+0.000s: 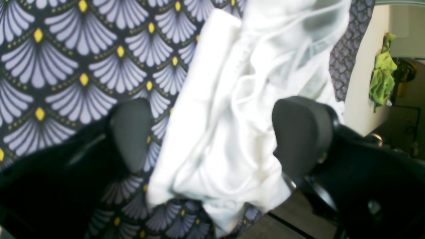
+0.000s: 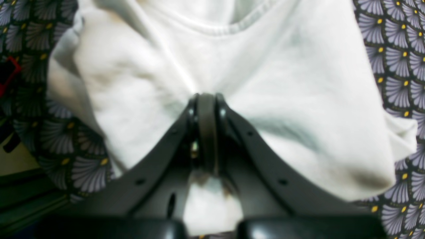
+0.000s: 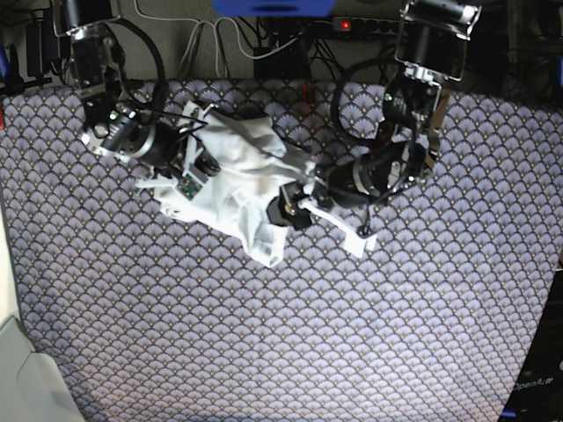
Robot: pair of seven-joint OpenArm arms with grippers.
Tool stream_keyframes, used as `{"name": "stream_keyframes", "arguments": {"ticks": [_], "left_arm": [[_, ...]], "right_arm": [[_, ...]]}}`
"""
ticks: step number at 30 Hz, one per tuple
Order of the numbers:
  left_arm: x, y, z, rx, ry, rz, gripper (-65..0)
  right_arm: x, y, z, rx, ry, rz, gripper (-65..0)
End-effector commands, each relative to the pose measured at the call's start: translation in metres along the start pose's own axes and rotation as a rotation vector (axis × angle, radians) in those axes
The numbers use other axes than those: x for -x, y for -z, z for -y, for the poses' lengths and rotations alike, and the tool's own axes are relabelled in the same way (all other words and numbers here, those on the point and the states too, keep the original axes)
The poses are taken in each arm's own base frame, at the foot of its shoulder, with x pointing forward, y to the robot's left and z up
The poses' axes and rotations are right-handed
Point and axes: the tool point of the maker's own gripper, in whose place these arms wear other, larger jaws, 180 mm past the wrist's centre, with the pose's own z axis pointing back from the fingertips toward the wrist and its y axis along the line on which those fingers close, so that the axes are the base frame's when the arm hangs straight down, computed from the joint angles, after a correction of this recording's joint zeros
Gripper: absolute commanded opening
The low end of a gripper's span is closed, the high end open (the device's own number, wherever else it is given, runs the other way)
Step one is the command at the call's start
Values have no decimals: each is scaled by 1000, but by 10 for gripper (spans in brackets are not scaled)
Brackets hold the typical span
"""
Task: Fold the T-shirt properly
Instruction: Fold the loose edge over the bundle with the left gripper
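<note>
The white T-shirt (image 3: 233, 180) hangs crumpled from my right gripper over the patterned table, left of centre. In the right wrist view its collar seam runs along the top of the shirt (image 2: 298, 83). My right gripper (image 2: 206, 99) is shut on a fold of the T-shirt, and the cloth puckers at the fingertips; in the base view it (image 3: 195, 167) is on the shirt's left part. My left gripper (image 1: 215, 136) is open, with one finger (image 1: 131, 132) on each side of a bunched strip of the shirt (image 1: 225, 109); in the base view it (image 3: 290, 209) is at the shirt's right edge.
The fan-patterned tablecloth (image 3: 369, 334) covers the whole table. Cables and a power strip (image 3: 369, 25) run along the back edge. A green rag (image 1: 382, 73) hangs beyond the table edge in the left wrist view. A red object (image 2: 9, 74) is at the right wrist view's left edge.
</note>
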Motion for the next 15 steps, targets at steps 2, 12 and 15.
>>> {"name": "stream_keyframes", "arguments": {"ticks": [2,12,15], "left_arm": [[-7,1,23,63,21,19,-65],[6,13,37,106,8,-34,-65],[7,18,30,88,-6,-51,-65]], "right_arm": [[0,-2,5,11,-17,-6,-650],[-2,-2,5,12,-18,-3,-650],[-4,-1,8,17,-20,1,-650]]}}
